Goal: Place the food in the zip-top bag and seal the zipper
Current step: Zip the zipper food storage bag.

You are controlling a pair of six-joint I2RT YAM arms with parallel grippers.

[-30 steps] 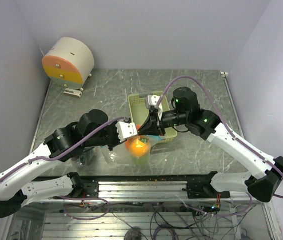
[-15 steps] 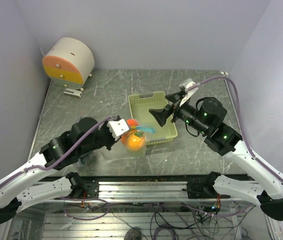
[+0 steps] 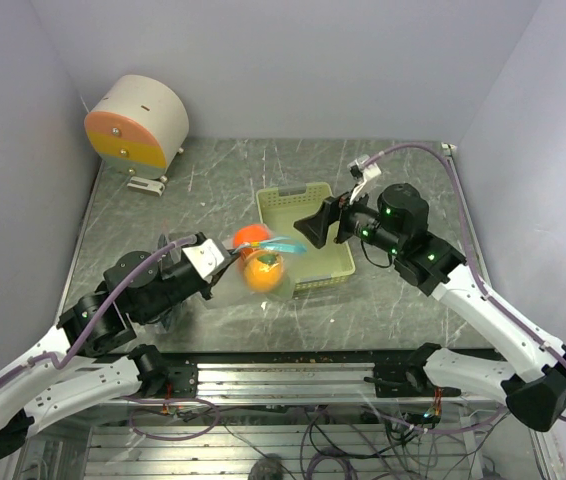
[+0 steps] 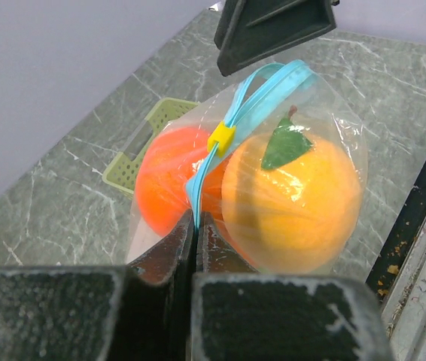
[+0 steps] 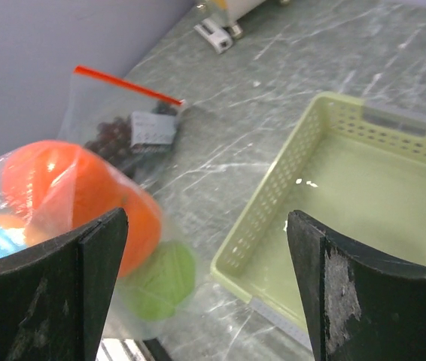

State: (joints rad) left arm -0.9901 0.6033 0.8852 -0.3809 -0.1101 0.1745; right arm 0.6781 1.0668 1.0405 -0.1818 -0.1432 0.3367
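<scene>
Left fingers [image 4: 164,259] clamped on zipper [image 4: 254,99] end, zip-top bag [image 4: 342,129] with food [image 4: 296,203] raised; right fingers [image 5: 85,293] apart, empty, had withdrawn; slider [image 4: 221,138] midway, seal probably unfinished.

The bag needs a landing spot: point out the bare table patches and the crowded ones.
Free: the far table strip between the round drum and the basket, and the near patch right of the basket. The basket floor is bare, but the right gripper hangs over it. Crowded: the basket's near-left corner, where the left gripper holds the bag.
</scene>
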